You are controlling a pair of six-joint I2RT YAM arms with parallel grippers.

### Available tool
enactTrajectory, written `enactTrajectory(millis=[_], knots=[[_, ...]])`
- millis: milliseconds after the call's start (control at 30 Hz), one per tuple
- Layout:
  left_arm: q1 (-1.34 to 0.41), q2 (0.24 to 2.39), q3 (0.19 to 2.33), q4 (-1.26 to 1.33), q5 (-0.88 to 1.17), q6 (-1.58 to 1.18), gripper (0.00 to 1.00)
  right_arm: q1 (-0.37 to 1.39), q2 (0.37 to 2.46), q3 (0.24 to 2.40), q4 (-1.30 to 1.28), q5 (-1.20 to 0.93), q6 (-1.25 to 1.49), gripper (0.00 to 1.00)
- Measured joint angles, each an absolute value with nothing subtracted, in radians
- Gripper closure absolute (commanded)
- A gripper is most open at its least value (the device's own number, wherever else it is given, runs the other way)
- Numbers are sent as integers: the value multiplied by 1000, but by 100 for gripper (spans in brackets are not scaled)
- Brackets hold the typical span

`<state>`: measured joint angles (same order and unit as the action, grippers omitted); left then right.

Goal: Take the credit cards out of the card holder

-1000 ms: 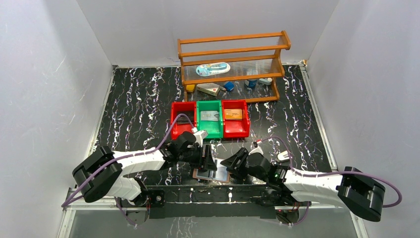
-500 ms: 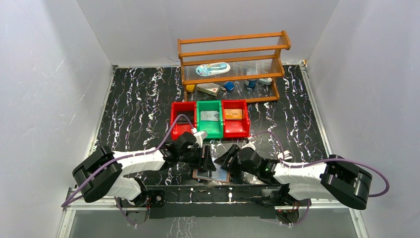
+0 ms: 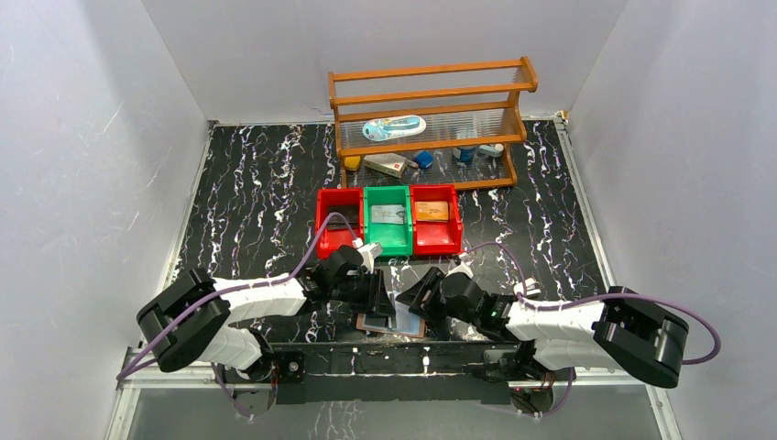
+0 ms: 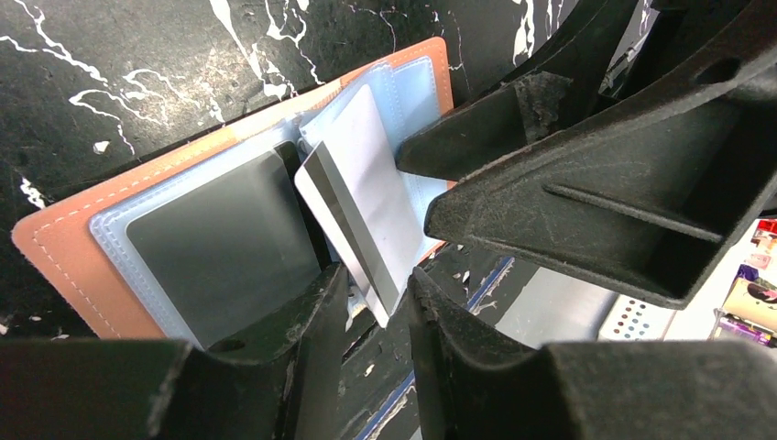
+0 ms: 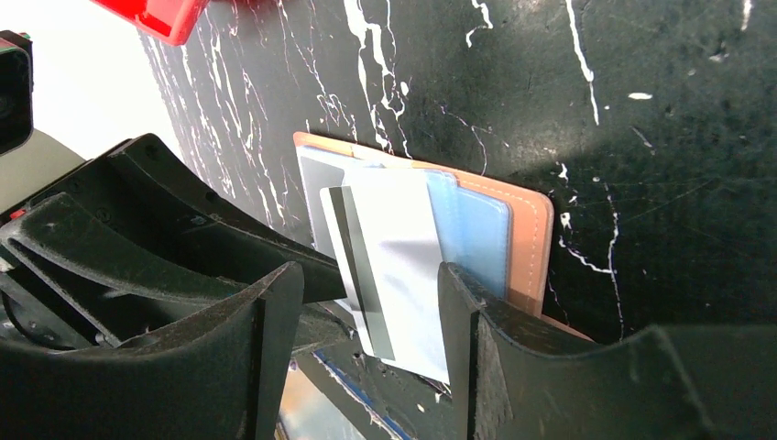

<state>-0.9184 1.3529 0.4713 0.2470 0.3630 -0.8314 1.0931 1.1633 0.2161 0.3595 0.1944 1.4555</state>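
The card holder [image 3: 403,326] lies open and flat on the black marbled table [image 3: 247,202], at its near edge between the 2 arms. A pale striped card [image 4: 353,183] stands tilted out of the holder's clear sleeves at the fold. A silver-grey card [image 4: 220,247] sits flat inside the sleeve beside it. The left gripper [image 4: 376,282] has its fingers close on either side of the striped card's free end; whether they pinch it cannot be told. The right gripper [image 5: 368,275] is spread wide, fingers well apart, its tips down at the holder's other half just beside that card. Farther back, a grey card [image 3: 388,214] lies in the green bin [image 3: 392,242] and an orange card [image 3: 432,211] in the red bin [image 3: 436,242] next to it.
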Motion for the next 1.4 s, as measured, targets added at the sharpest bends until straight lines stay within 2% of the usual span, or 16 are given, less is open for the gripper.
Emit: enactTrajectory(millis=[367,633,1133,1400], knots=[[-918,1357,462,273,361,-857,83,1093,1133,191,368,195,1459,34],[-918,1401,417,371,367,-918,100,1093,1118,165,398,196,1464,34],[-918,1357,418,312,339,-908,100,1093,1104,155,399,195,1467,34],[-918,1338,420,273,326,-890,100,1093,1021,156,324,194,1460,33]])
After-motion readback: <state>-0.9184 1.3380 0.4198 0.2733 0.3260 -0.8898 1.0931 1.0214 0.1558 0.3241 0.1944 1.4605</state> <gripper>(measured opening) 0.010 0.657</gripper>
